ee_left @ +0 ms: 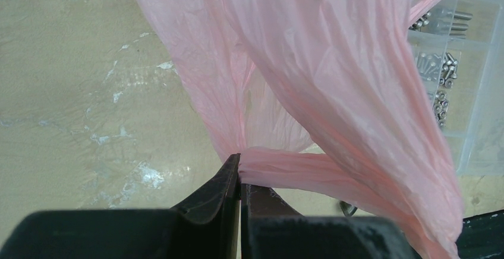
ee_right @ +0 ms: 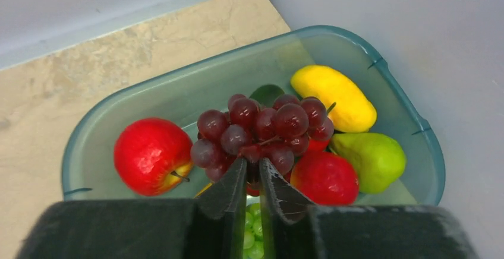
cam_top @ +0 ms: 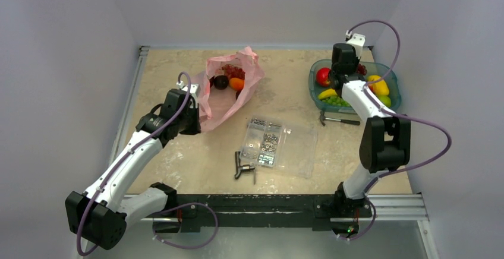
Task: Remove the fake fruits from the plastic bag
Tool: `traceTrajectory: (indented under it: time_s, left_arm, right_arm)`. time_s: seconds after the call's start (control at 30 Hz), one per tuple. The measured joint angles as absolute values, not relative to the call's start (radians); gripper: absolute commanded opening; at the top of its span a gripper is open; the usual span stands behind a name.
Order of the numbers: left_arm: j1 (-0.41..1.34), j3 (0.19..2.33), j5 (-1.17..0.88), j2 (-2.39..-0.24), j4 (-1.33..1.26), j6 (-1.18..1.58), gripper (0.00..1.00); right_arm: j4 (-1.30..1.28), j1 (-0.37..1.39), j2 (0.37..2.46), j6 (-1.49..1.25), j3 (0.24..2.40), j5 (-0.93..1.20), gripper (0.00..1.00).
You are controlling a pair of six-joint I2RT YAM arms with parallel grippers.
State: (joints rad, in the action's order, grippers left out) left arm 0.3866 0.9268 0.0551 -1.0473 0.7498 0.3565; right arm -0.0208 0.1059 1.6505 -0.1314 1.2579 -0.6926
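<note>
The pink plastic bag (cam_top: 229, 95) lies open at the back left of the table. Inside it I see a red grape bunch (cam_top: 233, 70), a dark round fruit (cam_top: 221, 82) and an orange oval piece (cam_top: 237, 84). My left gripper (cam_top: 199, 107) is shut on a fold at the bag's left edge; in the left wrist view the gripper (ee_left: 240, 167) pinches the pink film (ee_left: 333, 75). My right gripper (cam_top: 347, 73) is over the teal tub (cam_top: 393, 103), and in the right wrist view it (ee_right: 254, 167) is shut on a dark red-purple grape bunch (ee_right: 261, 129).
The tub (ee_right: 178, 84) holds a red apple (ee_right: 151, 155), another red fruit (ee_right: 325, 179), a yellow fruit (ee_right: 333, 97), a green pear (ee_right: 371, 158) and green grapes (ee_right: 254, 226). A clear screw box (cam_top: 279, 146) lies mid-table, with a black tool (cam_top: 243, 169) beside it and a small hammer (cam_top: 339, 119) near the tub.
</note>
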Motion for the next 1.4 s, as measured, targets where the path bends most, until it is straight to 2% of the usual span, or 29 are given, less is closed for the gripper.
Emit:
traceTrajectory:
  time_s: [0.1,0.17,0.23,0.53,0.73,1.03,1.1,1.23,1.33,1.4]
  left_arm:
    - [0.387,0.927,0.055,-1.047,0.750,0.356,0.00]
    - [0.387,0.927,0.055,-1.047,0.750,0.356,0.00]
    - [0.387,0.927,0.055,-1.047,0.750,0.356,0.00]
    - [0.387,0.927,0.048,-1.055,0.750,0.356,0.00]
    - [0.387,0.927,0.048,-1.056,0.750,0.356,0.00]
    - [0.387,0.927,0.048,-1.056,0.750,0.356,0.00]
    - [0.387,0.927,0.048,-1.056,0.750,0.356,0.00]
    - [0.387,0.927,0.048,-1.056,0.750,0.356,0.00]
    - [0.387,0.927,0.047,-1.056,0.750,0.356,0.00]
    - [0.387,0.927,0.047,-1.056,0.750,0.356,0.00]
  right_arm:
    - [-0.064,0.095,1.714,-0.155,1.310,-0.699,0.55]
    - [-0.088,0.095,1.736,-0.175,1.340,-0.701,0.65]
    - [-0.108,0.095,1.736,-0.184,1.349,-0.697,0.69]
    - [-0.181,0.142,1.670,-0.197,1.354,-0.572,0.77]
    - [-0.170,0.350,1.512,-0.204,1.332,-0.357,0.78]
    - [-0.019,0.833,1.468,-0.201,1.250,-0.167,0.76]
    - [0.025,0.905,1.500,-0.204,1.253,-0.142,0.71]
    - [0.062,0.942,1.610,-0.236,1.309,-0.138,0.66]
    - [0.082,0.931,1.695,-0.256,1.341,-0.146,0.52]
    - [0.072,0.925,1.772,-0.266,1.402,-0.169,0.47]
